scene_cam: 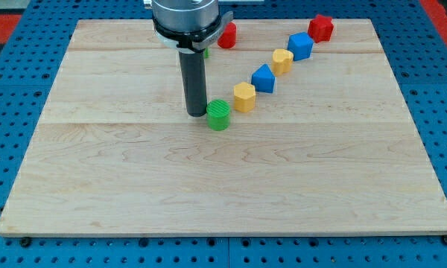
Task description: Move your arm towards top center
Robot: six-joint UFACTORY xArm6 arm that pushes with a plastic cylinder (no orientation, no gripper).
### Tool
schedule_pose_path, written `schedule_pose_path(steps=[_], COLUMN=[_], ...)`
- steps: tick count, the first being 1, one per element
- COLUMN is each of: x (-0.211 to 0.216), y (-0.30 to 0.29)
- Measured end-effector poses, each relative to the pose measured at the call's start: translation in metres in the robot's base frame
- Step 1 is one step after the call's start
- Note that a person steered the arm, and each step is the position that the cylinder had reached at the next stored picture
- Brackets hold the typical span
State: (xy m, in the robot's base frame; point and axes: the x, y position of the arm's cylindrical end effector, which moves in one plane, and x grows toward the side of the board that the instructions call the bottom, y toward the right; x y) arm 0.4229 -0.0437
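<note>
My tip is being held on the board slightly above centre, just beside the green block, which is sitting at its 3 o'clock, seemingly touching or nearly so. No pincer is being carried: the arm is ending in a bare rod, so nothing is being gripped. The goal, the board's top centre, is lying toward 12 o'clock from the tip.

A straight push toward 12 o'clock is being called for, judged best kept clear of the red block at 1 o'clock and a second green piece partly hidden behind the rod. The diagonal row of yellow and blue blocks is being left at 2 o'clock. The rod is being held upright, its housing hanging over the top edge.
</note>
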Motion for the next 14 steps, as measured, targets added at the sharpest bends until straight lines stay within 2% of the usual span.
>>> schedule_pose_path(steps=[2,3,6,7,8,9,11,13,14], x=[-0.005,-0.033,-0.141,-0.198,-0.231,-0.231,-0.229,-0.215,-0.193], y=[-0.002,-0.003,-0.092,-0.08,-0.049,-0.03,0.098,0.111,0.087])
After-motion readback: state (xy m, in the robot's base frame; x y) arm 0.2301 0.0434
